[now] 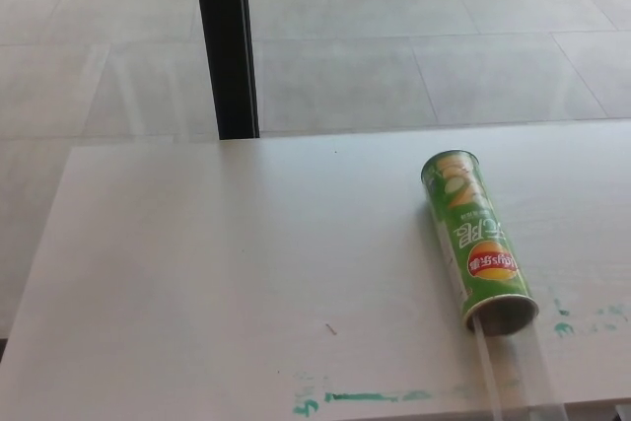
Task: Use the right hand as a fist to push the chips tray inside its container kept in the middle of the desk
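Fingers of both hands are out of view, so their state cannot be told.

On the white tabletop a green cardboard chips can lies on its side at the right, its closed end pointing far and its open mouth facing the near edge. A clear plastic chips tray sticks out of that mouth and runs towards the near edge, faint and hard to trace to its end. Lying flat with the mouth towards the robot, the can seems set so that a fist can shove the tray straight in. Green paint marks smear the near edge; a black post stands beyond the far edge, over pale floor tiles.
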